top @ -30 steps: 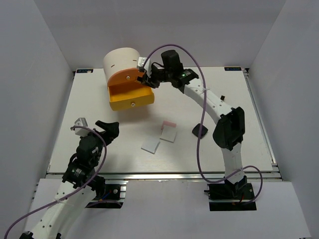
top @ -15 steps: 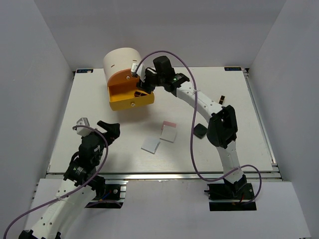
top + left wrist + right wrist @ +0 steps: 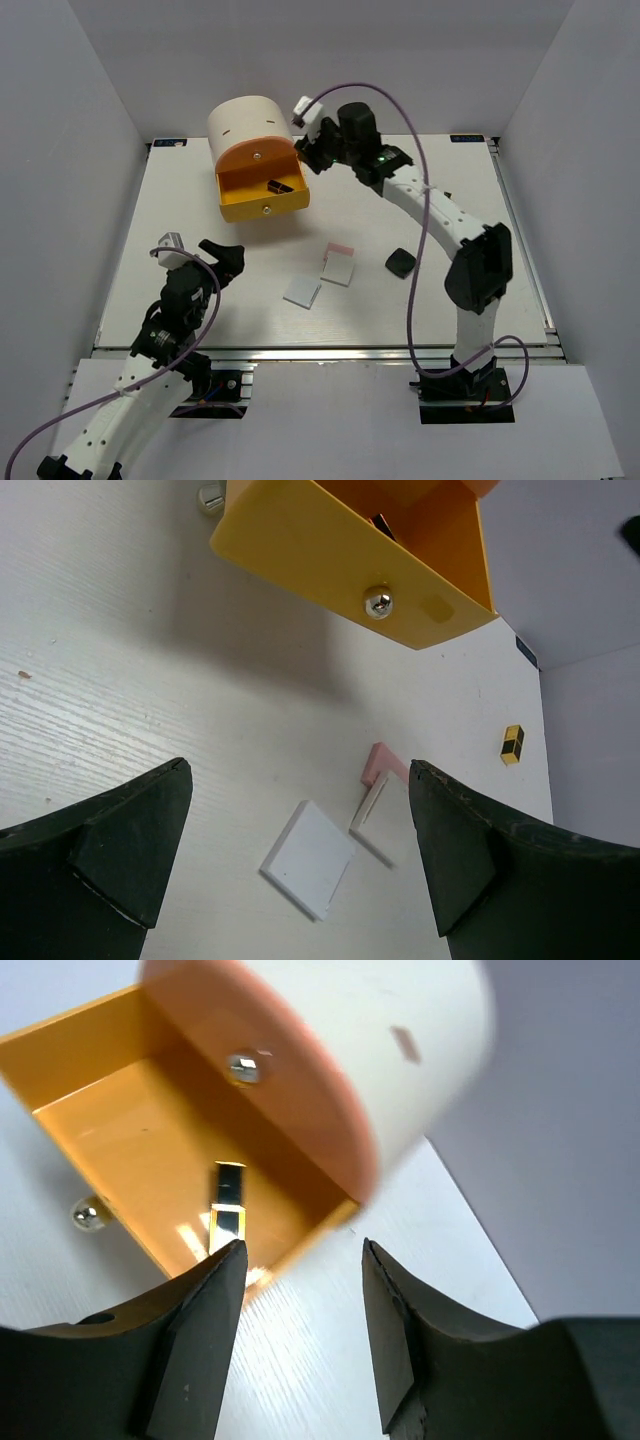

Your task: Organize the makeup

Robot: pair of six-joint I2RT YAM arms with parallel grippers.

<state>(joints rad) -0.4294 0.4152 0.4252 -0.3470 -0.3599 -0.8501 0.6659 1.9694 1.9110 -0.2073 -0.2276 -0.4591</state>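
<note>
the right tool (image 3: 308, 152) hangs over the far right corner of the open orange drawer (image 3: 262, 205), its fingers apart with nothing between them. in the right wrist view the gap between those fingers (image 3: 190, 1340) shows only the drawer rim and bare desk. the black-gold stick (image 3: 275, 185) lies flat on the drawer floor, towards the right side, free of the tool. the drawer stands pulled out of the cream cylinder (image 3: 243, 122), which sits at the far left of the desk (image 3: 180, 200); a round metal knob (image 3: 377, 602) shows on the drawer front.

the left tool (image 3: 218, 258) is held well above the near left part of the desk, spread wide and empty.

out on the desk, a white square (image 3: 302, 291) lies near the middle, towards the near edge. just beyond it to the right a second white square (image 3: 338, 270) overlaps a pink square (image 3: 340, 247), whose far edge peeks out. the black compact (image 3: 400, 263) rests to the right of these, beside the right arm. in the left wrist view a small black-gold block (image 3: 512, 744) lies further right, well apart from the squares.
</note>
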